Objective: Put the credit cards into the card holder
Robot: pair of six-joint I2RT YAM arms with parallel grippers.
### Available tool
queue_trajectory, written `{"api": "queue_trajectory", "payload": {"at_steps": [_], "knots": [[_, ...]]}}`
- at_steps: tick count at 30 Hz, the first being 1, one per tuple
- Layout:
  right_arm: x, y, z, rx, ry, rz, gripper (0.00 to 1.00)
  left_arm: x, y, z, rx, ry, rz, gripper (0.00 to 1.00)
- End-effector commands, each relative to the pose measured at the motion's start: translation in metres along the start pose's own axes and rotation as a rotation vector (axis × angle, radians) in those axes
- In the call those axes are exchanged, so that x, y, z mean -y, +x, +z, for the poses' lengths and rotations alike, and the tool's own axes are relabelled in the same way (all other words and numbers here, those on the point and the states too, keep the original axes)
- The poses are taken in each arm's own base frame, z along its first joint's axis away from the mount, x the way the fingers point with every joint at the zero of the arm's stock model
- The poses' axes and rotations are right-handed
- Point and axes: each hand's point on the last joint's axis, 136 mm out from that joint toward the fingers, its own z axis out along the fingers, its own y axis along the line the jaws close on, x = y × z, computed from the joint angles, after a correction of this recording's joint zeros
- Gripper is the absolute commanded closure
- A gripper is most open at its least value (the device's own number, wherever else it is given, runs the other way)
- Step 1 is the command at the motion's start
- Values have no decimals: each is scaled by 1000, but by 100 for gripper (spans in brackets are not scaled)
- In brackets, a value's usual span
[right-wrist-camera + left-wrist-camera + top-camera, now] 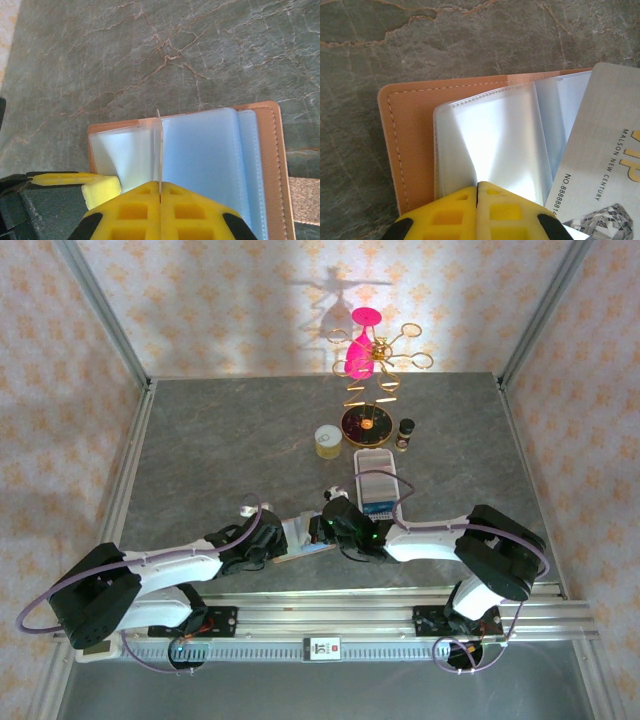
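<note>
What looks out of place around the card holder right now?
The silver card is slanted across the open card holder, its edge cutting diagonally over the clear sleeves instead of lining up with a pocket. Nothing looks spilled or damaged.

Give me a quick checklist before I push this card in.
1. Card holder lying open on the table: ok.
2. Left gripper shut on a clear sleeve: ok.
3. Right gripper shut on the silver card, which is edge-on in its own camera: ok.
4. Card's leading edge inside a pocket opening: cannot tell.
5. Card lined up with the sleeves: not ok, it sits tilted across them in the left wrist view.
</note>
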Motion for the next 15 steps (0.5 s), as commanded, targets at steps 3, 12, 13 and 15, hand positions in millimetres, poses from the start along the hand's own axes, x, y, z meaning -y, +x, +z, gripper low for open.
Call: {"api": "queue_trajectory", "payload": {"at_steps": [3,12,13,15], "knots": [[2,0,-2,-10,7,-28,100,-37,12,-1,-30,-143,45,94],[-1,15,9,-76,-1,-37,100,-34,11,-1,-28,-131,42,94],[-1,17,11,-84,-3,-36,100,-35,11,-1,-28,-134,41,94],[-4,20,12,-94,-20,-24,100,-34,11,-1,-27,-133,40,94]]}}
